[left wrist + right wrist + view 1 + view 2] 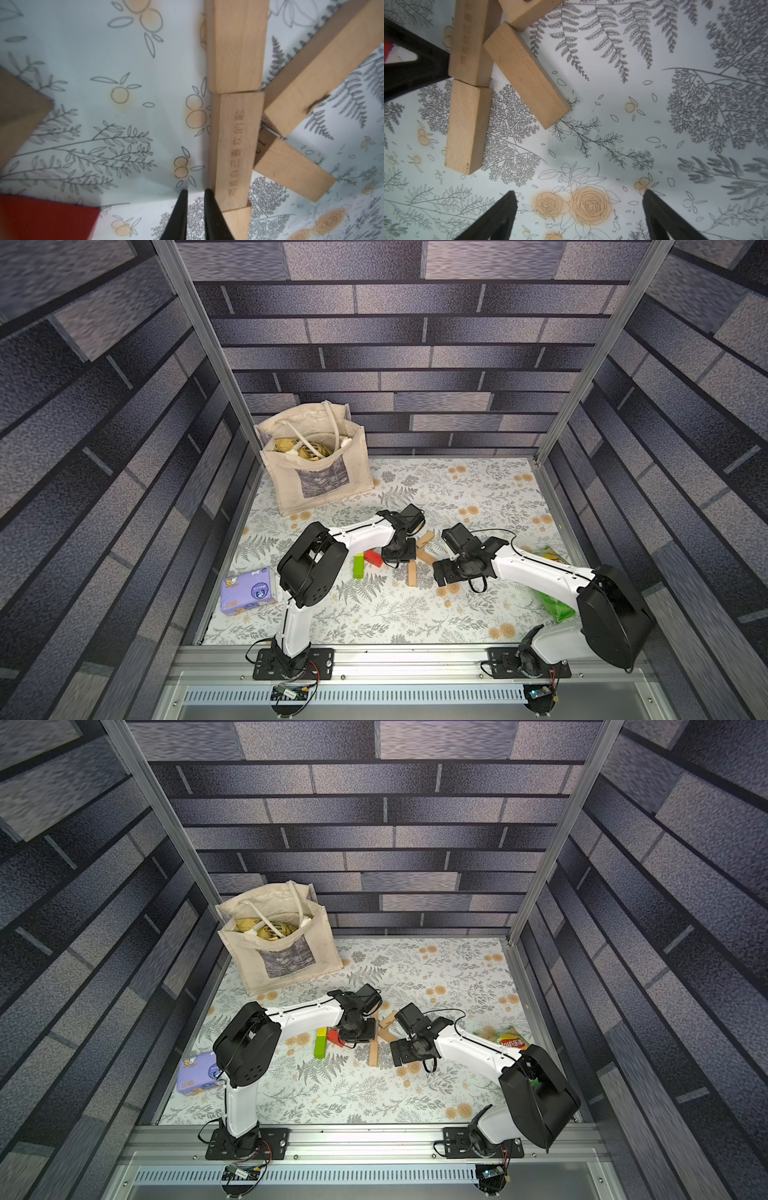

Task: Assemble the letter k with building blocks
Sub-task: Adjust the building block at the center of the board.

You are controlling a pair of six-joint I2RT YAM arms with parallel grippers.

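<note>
Wood blocks [527, 74] mid-worktop [374, 614], K layout: stem blocks end to end, two diagonals on right. Green block [358, 567], red block [372, 558] just left. Left gripper [195, 192] nearly closed, empty, beside stem. Right gripper [579, 193] wide open, empty, right of K.
</note>
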